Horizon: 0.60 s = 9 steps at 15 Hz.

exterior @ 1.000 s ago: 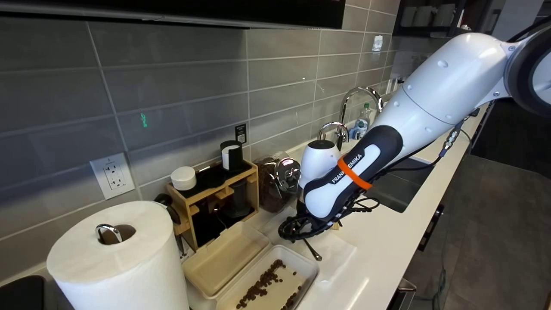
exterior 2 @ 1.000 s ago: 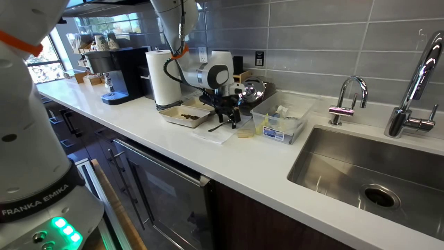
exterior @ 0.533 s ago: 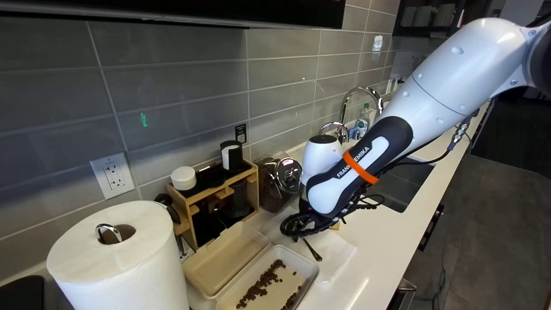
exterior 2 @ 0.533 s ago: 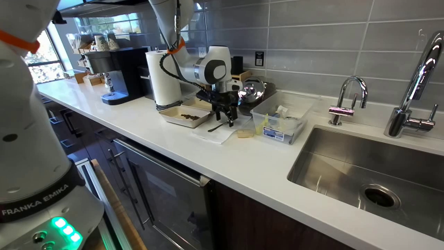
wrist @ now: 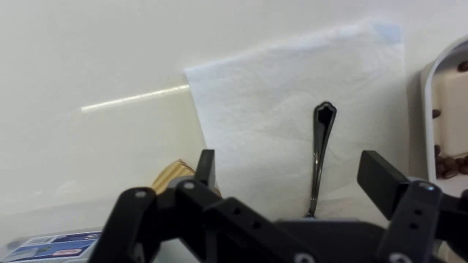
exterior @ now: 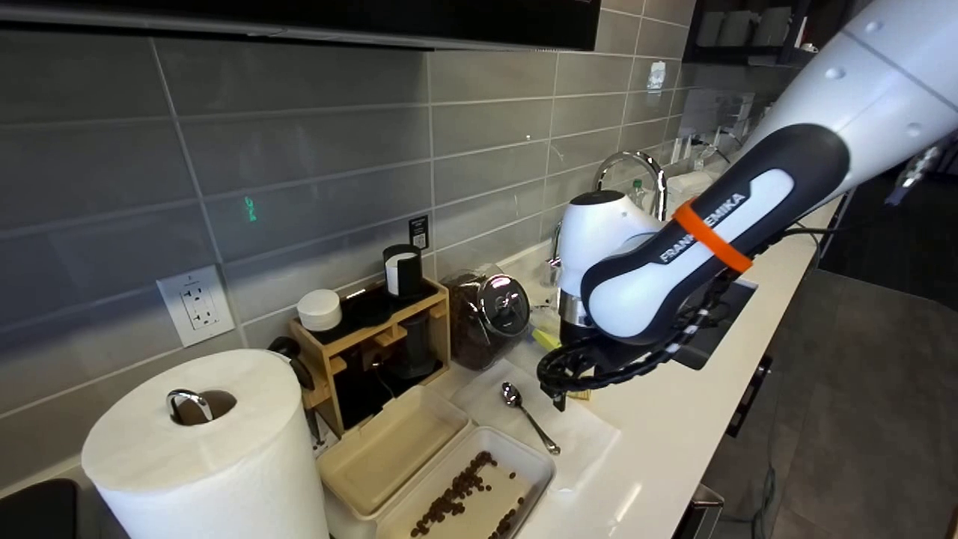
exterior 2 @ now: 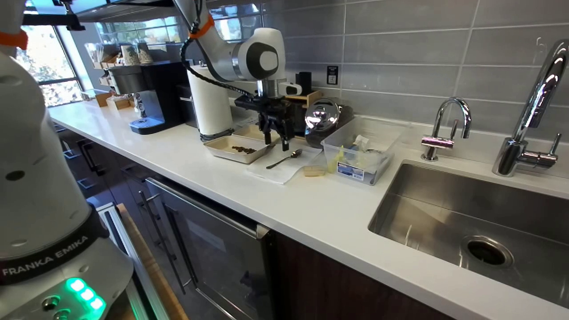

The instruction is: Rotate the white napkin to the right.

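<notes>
The white napkin (wrist: 263,109) lies flat on the counter, and it also shows in both exterior views (exterior: 587,434) (exterior 2: 278,175). A metal spoon (wrist: 319,146) lies on it, with its bowl hidden by the gripper in the wrist view; the whole spoon shows in an exterior view (exterior 2: 284,160). My gripper (wrist: 289,164) is open and empty, its fingers (wrist: 382,180) wide apart on either side of the spoon's handle in the wrist view. In an exterior view the gripper (exterior 2: 276,142) hangs above the napkin, apart from the spoon.
A beige tray (exterior 2: 231,154) with coffee beans stands beside the napkin. A small yellow folded cloth (exterior 2: 314,171) and a clear plastic bin (exterior 2: 378,164) are on the opposite side. A jar (exterior: 479,322) and wooden organizer (exterior: 443,326) stand behind; a paper-towel roll (exterior: 224,464) is farther along.
My gripper has risen from near the spoon's bowl and shifted away, toward the left in an exterior view. The spoon's bowl is now uncovered. The napkin and spoon look unmoved.
</notes>
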{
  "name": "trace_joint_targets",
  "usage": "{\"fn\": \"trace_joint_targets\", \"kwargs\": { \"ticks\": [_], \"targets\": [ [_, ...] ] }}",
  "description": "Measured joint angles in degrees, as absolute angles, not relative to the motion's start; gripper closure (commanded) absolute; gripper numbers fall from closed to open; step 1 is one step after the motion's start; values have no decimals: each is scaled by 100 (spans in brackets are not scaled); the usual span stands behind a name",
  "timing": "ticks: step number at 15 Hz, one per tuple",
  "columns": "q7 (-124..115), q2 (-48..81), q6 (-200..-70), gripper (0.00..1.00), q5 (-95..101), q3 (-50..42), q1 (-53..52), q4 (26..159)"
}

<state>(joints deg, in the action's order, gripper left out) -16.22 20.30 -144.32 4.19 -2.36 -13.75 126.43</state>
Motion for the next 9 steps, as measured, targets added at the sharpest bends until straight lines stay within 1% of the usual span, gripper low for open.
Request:
{"fn": "trace_joint_targets", "kwargs": {
  "ticks": [6,9],
  "targets": [
    [-1836,-19,-13077,0,1259,-215,-1161,13641],
    [-1762,-1059,-12734,0,1338,-40,-901,14088]
  ]
}}
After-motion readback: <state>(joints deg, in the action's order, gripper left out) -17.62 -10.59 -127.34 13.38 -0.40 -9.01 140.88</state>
